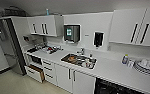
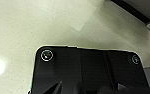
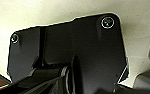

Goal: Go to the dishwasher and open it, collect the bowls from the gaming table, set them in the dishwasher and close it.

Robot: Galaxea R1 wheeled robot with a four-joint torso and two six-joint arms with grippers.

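Dishwasher (image 1: pixel 116 88) stands open, dark, under counter (image 1: pixel 108 68).

My left wrist plate (image 2: pixel 88 71) points down, the pale floor beyond it. Left tool fingers too dark to read from here. My right wrist plate (image 3: pixel 73 50) likewise faces down, the jointed bar (image 3: pixel 66 77) crossing beneath it. I can't judge the right tool's state either. Neither arm touches anything.

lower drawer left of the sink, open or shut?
Open. The drawer juts out from the white cabinet fronts, its brown side panel exposed.
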